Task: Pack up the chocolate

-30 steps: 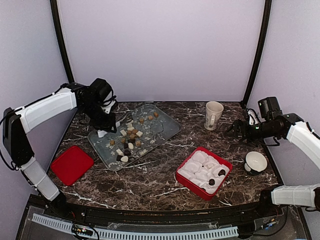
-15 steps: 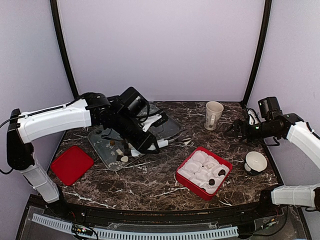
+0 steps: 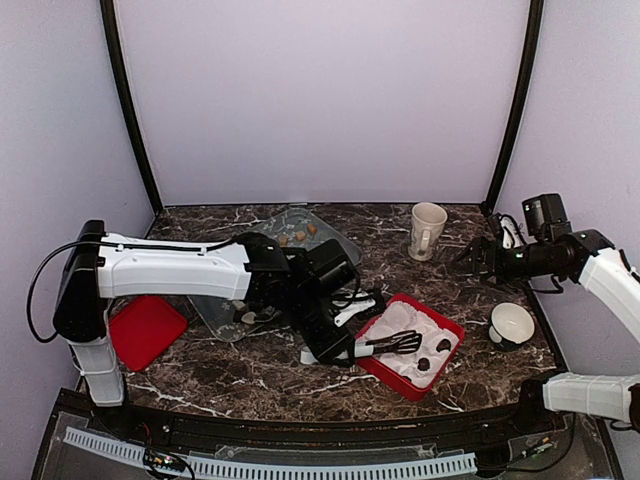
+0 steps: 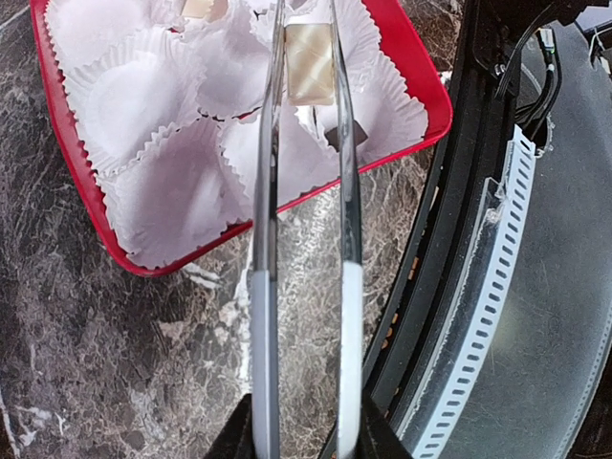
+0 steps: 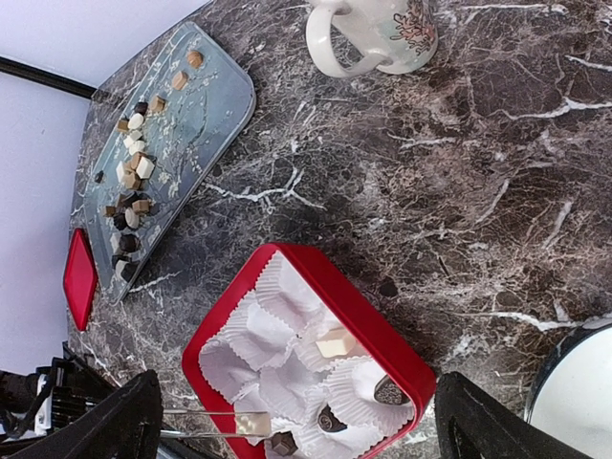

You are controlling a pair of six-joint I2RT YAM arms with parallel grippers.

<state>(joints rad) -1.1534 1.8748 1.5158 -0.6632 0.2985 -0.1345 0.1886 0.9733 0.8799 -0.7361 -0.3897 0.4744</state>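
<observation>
No legible txt, no labels or nos., mug print too blurry to read

The left hand pinches a cream-white chocolate between long thin fingers, over the white paper cups of the red box. A dark chocolate sits in a cup just beside it. The box rests on the marbled surface.
</observation>
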